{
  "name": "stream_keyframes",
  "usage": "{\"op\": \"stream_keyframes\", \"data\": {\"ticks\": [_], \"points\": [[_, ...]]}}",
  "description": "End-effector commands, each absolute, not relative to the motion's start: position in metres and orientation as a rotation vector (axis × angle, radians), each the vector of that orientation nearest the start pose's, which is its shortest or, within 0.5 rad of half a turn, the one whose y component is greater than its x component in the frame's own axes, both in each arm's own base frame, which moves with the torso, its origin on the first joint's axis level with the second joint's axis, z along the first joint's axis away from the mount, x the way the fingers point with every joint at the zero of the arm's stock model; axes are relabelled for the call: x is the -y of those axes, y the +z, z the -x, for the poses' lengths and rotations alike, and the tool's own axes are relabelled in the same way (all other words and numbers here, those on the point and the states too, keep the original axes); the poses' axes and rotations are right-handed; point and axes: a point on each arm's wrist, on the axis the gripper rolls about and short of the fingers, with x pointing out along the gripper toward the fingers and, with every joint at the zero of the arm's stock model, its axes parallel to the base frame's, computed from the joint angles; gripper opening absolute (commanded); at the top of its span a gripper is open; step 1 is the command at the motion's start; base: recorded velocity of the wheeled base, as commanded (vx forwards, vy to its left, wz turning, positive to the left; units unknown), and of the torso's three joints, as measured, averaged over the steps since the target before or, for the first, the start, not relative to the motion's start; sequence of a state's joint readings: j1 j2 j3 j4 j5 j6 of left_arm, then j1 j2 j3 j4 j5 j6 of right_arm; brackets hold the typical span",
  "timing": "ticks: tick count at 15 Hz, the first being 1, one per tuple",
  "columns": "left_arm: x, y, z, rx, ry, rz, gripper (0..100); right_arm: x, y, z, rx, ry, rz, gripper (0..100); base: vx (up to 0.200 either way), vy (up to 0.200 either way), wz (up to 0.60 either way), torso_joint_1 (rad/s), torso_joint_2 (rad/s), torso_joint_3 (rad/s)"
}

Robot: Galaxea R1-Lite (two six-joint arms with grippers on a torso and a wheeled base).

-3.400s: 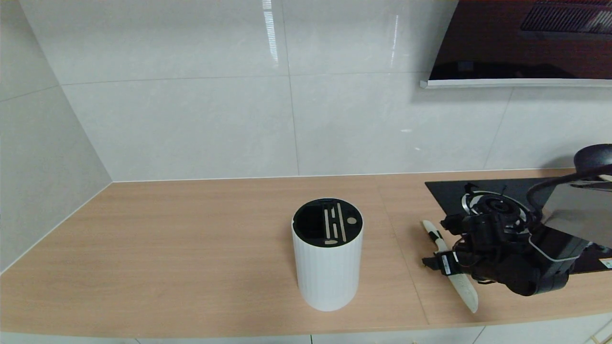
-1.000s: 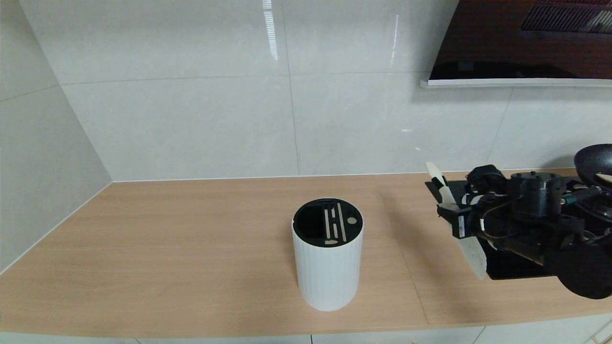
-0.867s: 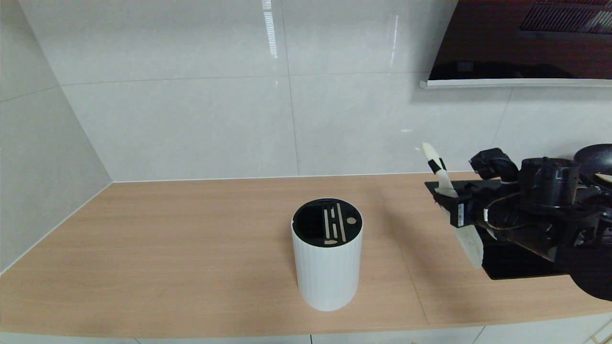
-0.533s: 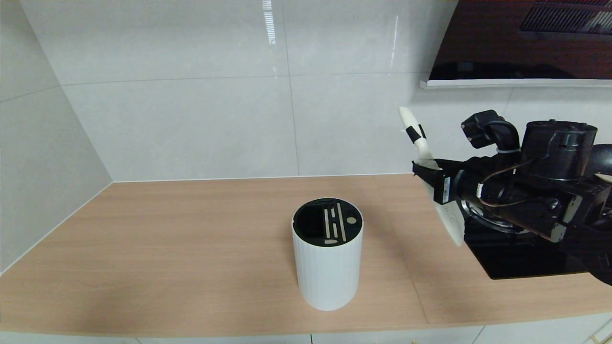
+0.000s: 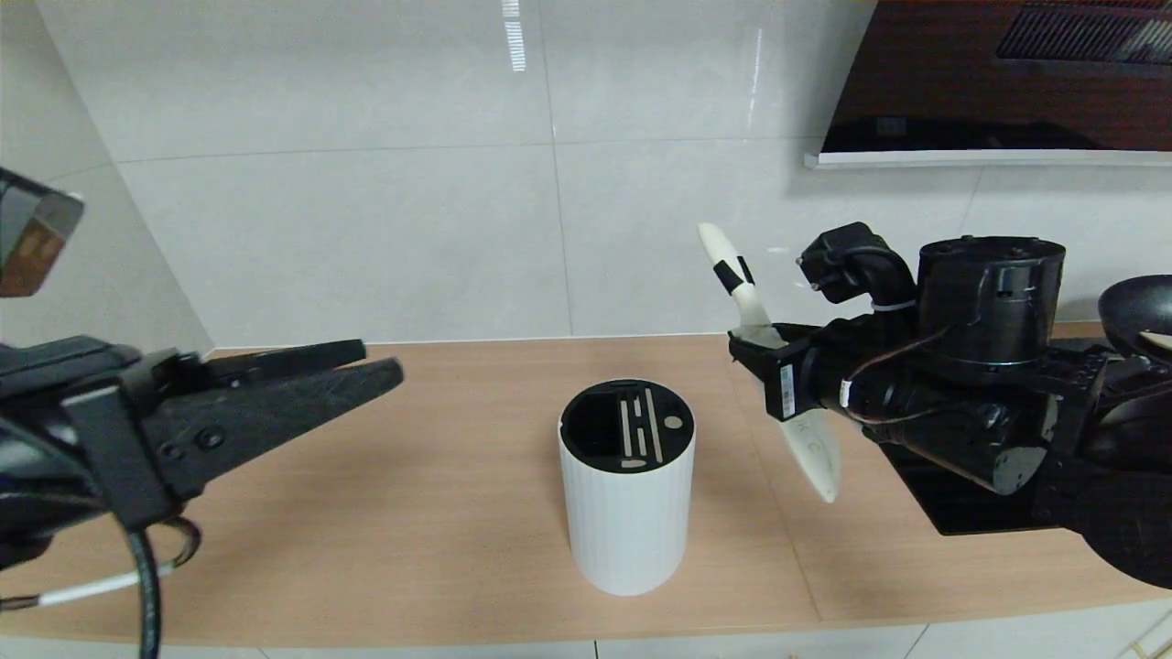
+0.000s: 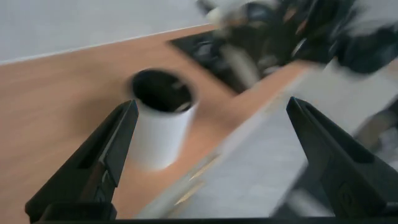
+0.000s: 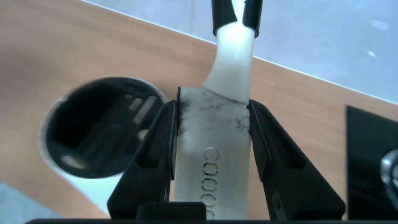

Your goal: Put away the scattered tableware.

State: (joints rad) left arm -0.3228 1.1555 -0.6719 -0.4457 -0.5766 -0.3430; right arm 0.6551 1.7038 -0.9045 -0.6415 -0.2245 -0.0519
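A white ribbed knife holder (image 5: pixel 628 522) with a black slotted top stands mid-counter. My right gripper (image 5: pixel 776 377) is shut on a white knife (image 5: pixel 813 450), held in the air just right of the holder and above its top. The cream handle points up and the blade hangs down, tilted. In the right wrist view the knife (image 7: pixel 233 56) is clamped between both fingers, with the holder (image 7: pixel 102 134) below and to one side. My left gripper (image 5: pixel 380 360) hovers left of the holder, open and empty. Its wrist view has the holder (image 6: pixel 163 118) ahead of the left gripper (image 6: pixel 211 104).
A black hob (image 5: pixel 952 513) lies on the wooden counter (image 5: pixel 439 513) at the right, with a dark pan (image 5: pixel 1135 311) behind my right arm. A range hood (image 5: pixel 1007 82) hangs at upper right. Tiled walls close the back and left.
My right gripper lifted the knife off the counter beside the hob and carried it up and left toward the holder. The left arm has come into view from the left.
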Motion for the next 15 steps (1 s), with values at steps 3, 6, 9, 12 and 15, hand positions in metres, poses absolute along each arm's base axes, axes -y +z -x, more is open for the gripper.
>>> {"op": "stream_keyframes", "data": {"ticks": [3, 6, 9, 12, 15], "points": [[0.102, 0.245, -0.206, -0.311, -0.945, 0.402, 100, -0.215, 0.207, -0.237, -0.141, 0.502, 0.079, 0, 0.000, 0.000, 0.00, 0.000, 0.00, 0.000], [0.118, 0.233, -0.245, -0.366, -0.913, 0.418, 100, -0.231, 0.211, -0.225, -0.128, 0.523, 0.062, 0, 0.000, 0.000, 0.00, 0.000, 0.00, 0.000], [0.135, 0.218, -0.260, -0.386, -0.928, 0.433, 100, -0.246, 0.213, -0.217, -0.124, 0.527, 0.023, 0, 0.000, 0.000, 0.00, 0.000, 0.00, 0.000], [0.141, 0.220, -0.261, -0.355, -0.949, 0.463, 100, -0.258, 0.214, -0.200, -0.135, 0.587, -0.011, 0, 0.000, 0.000, 0.00, 0.000, 0.00, 0.000], [0.149, 0.216, -0.259, -0.363, -0.953, 0.457, 100, -0.269, 0.210, -0.185, -0.154, 0.643, -0.017, 0, 0.000, 0.000, 0.00, 0.000, 0.00, 0.000]]}}
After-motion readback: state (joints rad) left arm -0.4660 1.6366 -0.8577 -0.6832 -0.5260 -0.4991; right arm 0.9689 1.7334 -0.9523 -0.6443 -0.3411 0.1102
